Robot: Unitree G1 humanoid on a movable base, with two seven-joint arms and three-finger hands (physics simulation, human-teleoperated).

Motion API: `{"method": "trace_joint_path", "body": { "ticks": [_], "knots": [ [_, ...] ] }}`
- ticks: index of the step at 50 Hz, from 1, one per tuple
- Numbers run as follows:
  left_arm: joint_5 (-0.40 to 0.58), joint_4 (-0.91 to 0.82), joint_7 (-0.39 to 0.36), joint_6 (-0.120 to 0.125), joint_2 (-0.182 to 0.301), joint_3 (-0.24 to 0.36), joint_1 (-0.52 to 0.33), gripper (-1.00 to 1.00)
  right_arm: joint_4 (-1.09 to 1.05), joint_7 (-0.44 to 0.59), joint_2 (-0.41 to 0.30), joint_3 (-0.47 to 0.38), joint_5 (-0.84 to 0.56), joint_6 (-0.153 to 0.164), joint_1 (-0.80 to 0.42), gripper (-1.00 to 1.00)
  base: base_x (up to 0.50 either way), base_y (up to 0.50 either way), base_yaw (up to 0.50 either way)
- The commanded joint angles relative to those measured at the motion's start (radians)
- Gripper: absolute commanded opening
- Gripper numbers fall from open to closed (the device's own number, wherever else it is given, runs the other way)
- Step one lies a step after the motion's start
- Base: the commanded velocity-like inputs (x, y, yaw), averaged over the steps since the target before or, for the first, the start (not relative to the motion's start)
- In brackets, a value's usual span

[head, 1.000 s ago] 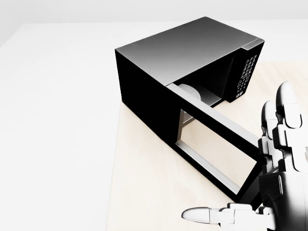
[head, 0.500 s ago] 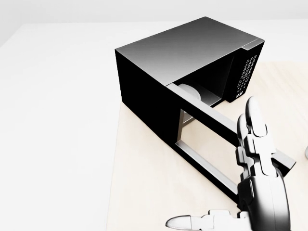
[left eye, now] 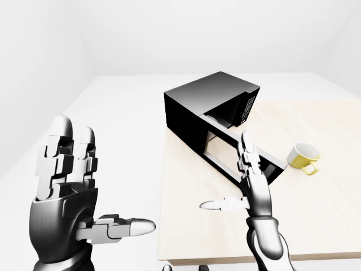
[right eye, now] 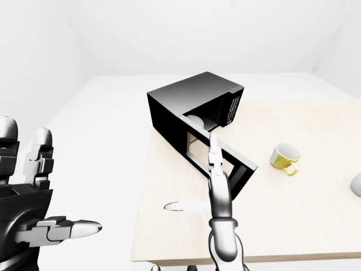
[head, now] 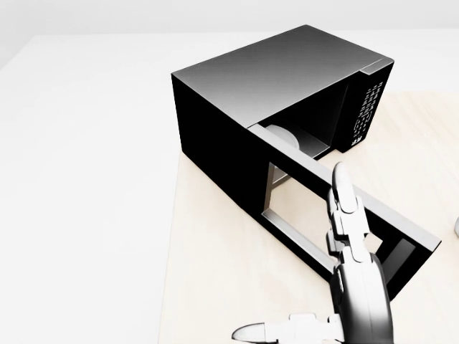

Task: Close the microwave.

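1. Sliding leftward in the head view since a second ago, the silver right hand now overlaps the open door, fingers held together.
2. One black box-shaped microwave sits at the pale wooden counter's far-left corner.
3. One yellow ceramic mug stands toward the right edge.
4. One left hand hovers off the counter, fingers pointing up.

microwave door open; right hand beside it.
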Motion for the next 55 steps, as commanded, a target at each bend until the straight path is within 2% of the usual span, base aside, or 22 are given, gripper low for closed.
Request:
{"method": "trace_joint_path", "body": {
  "ticks": [1, 4, 7, 12, 24, 30, 36, 42, 43, 45, 48, 55],
  "knots": [
    [0.005, 0.004, 0.000, 0.000, 0.002, -0.002, 0.000, 1.00, 0.114, -0.015, 0.008, 0.005, -0.011, -0.035, -0.034, 1.00, 0.00, 0.00, 0.00],
    [0.007, 0.008, 0.002, 0.000, 0.002, -0.001, -0.002, 1.00, 0.142, -0.016, 0.014, -0.001, -0.012, -0.043, -0.045, 1.00, 0.00, 0.00, 0.00],
    [0.009, 0.009, 0.000, 0.000, 0.002, -0.004, -0.002, 1.00, 0.226, -0.023, 0.027, -0.018, -0.014, -0.066, -0.079, 1.00, 0.00, 0.00, 0.00],
    [0.007, 0.012, 0.002, 0.000, 0.003, -0.001, -0.006, 1.00, 0.205, -0.014, 0.030, -0.010, -0.013, -0.058, -0.065, 1.00, 0.00, 0.00, 0.00],
    [0.009, 0.008, 0.001, 0.000, 0.003, -0.002, -0.002, 1.00, 0.241, -0.017, 0.034, -0.013, -0.013, -0.070, -0.077, 1.00, 0.00, 0.00, 0.00],
    [0.011, 0.010, 0.002, 0.000, 0.003, -0.005, -0.002, 1.00, 0.298, -0.016, 0.043, -0.025, -0.008, -0.084, -0.105, 1.00, 0.00, 0.00, 0.00],
    [0.017, 0.013, 0.004, 0.000, 0.005, -0.013, 0.001, 1.00, 0.330, -0.009, 0.051, -0.057, 0.005, -0.081, -0.138, 1.00, 0.00, 0.00, 0.00],
    [0.016, 0.013, 0.008, 0.000, 0.008, -0.014, 0.000, 1.00, 0.370, -0.009, 0.070, -0.112, 0.014, -0.058, -0.215, 1.00, 0.00, 0.00, 0.00],
    [0.016, 0.013, 0.007, 0.000, 0.007, -0.013, 0.001, 1.00, 0.367, -0.009, 0.073, -0.124, 0.017, -0.042, -0.236, 1.00, 0.00, 0.00, 0.00],
    [0.016, 0.016, 0.007, 0.000, 0.007, -0.014, 0.000, 1.00, 0.365, -0.008, 0.075, -0.129, 0.016, -0.037, -0.243, 1.00, 0.00, 0.00, 0.00],
    [0.020, 0.016, 0.008, 0.000, 0.008, -0.018, 0.001, 1.00, 0.373, -0.011, 0.081, -0.148, 0.018, -0.011, -0.289, 1.00, 0.00, 0.00, 0.00],
    [0.018, 0.014, 0.007, 0.000, 0.008, -0.017, 0.004, 1.00, 0.420, -0.018, 0.082, -0.177, 0.025, -0.003, -0.354, 1.00, 0.00, 0.00, 0.00]
  ]
}}
